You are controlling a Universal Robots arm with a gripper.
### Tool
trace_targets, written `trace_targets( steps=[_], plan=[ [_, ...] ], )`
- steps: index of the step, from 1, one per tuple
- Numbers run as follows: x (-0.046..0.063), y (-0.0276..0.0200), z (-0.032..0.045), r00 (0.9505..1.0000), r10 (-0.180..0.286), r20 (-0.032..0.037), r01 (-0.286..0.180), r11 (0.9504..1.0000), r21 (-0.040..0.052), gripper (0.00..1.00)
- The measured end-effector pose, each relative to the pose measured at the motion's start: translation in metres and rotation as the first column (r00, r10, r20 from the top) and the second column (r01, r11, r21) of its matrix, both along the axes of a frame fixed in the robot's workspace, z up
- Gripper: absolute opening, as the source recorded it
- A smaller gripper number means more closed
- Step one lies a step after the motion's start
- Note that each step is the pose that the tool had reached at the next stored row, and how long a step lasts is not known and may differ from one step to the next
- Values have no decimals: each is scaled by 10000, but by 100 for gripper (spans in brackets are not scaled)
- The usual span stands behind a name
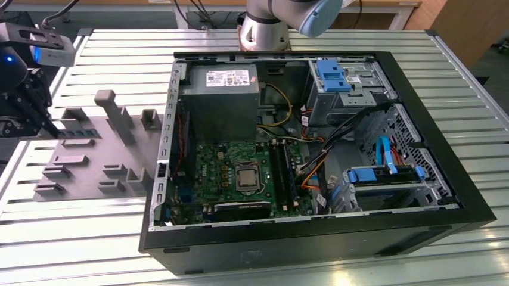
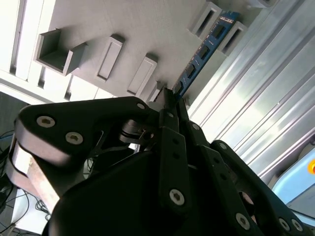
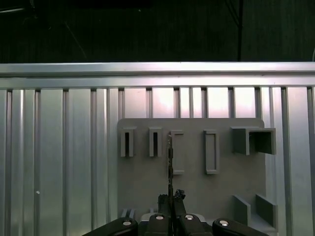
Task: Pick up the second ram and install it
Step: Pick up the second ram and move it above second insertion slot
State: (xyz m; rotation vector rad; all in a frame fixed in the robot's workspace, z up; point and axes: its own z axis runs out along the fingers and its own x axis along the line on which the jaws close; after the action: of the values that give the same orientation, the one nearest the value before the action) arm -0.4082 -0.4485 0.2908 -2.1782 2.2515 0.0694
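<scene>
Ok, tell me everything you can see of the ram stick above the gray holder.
The ram stick is a long, narrow, flat circuit board, dark with a bluish cast, with a row of black chips on its face. It is on its long edge, held by the hand above a gray holder on the ribbed metal table. In the first wrist view it looks edge-on, a thin line. The hand is right at one end of it.

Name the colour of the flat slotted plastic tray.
The tray is plain grey; exterior view shows best.
</scene>
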Motion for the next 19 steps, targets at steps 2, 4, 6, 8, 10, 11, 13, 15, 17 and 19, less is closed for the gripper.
trace_targets(
  steps=[2,4,6,8,10,11,13,15,17,19],
  plan=[
    [0,2,16,10000,0,0,0,10000,0,14],
    [0,4,30,10000,0,0,0,10000,0,14],
    [0,6,43,10000,0,0,0,10000,0,14],
    [0,7,53,10000,0,0,0,10000,0,14],
    [0,9,63,10000,0,0,0,10000,0,14],
    [0,10,68,10000,0,0,0,10000,1,14],
    [0,12,78,10000,0,0,0,10000,0,14],
    [0,13,90,10000,1,0,-1,10000,0,14],
    [0,15,102,10000,0,-1,0,10000,0,14],
    [0,17,115,10000,0,0,0,10000,0,14]
  ],
)
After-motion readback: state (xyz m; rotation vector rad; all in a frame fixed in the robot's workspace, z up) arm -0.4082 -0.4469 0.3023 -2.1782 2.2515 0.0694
